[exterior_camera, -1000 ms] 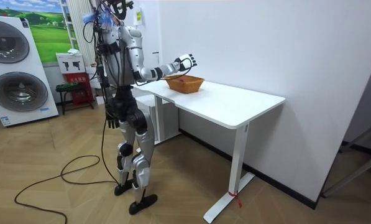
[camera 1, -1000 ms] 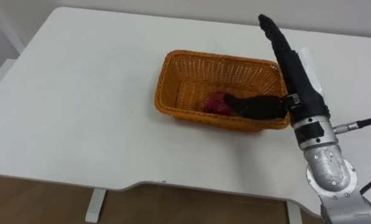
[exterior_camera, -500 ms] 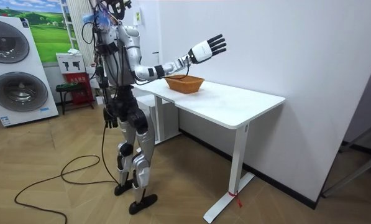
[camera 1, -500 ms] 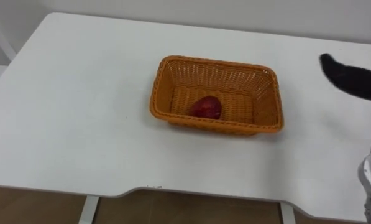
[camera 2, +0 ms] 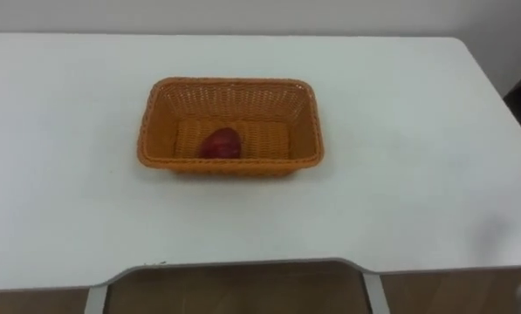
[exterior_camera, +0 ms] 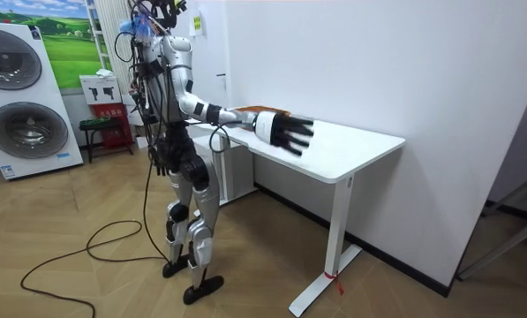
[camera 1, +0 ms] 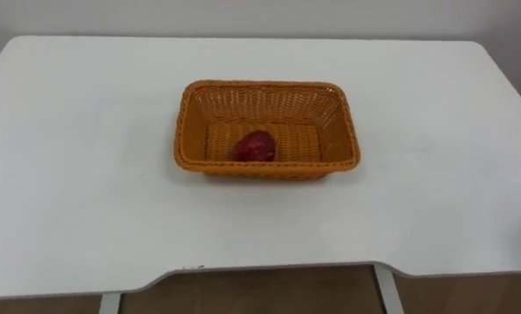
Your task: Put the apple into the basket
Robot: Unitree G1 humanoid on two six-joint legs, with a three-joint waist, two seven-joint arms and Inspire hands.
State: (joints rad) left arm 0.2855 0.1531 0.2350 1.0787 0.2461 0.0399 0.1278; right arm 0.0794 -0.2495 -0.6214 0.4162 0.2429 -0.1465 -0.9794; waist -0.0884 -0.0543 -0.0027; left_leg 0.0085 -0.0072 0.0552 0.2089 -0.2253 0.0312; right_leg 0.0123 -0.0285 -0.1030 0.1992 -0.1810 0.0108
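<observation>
Right hand [exterior_camera: 285, 132] held out level with the tabletop in the room view, fingers spread, nothing in it. Left hand [exterior_camera: 160, 162] hangs by the hip (too small there for me to read its fingers). Apple [camera 1: 255, 146], dark red, lies on the bottom of the orange wicker basket [camera 1: 195, 122], close to its near wall. Basket sits mid-way across the white table [camera 1: 85, 174]. Robot stands upright at the table's long front side, washing machines [exterior_camera: 20, 97] behind it.

— Basket [camera 1: 260, 85]: orange, woven wicker pattern. Apple [camera 1: 255, 146]?
— Dark red, perhaps mottled; hard to tell. Table [camera 1: 77, 174] plain white. Right hand [exterior_camera: 285, 134] black-fingered, white at the wrist.
</observation>
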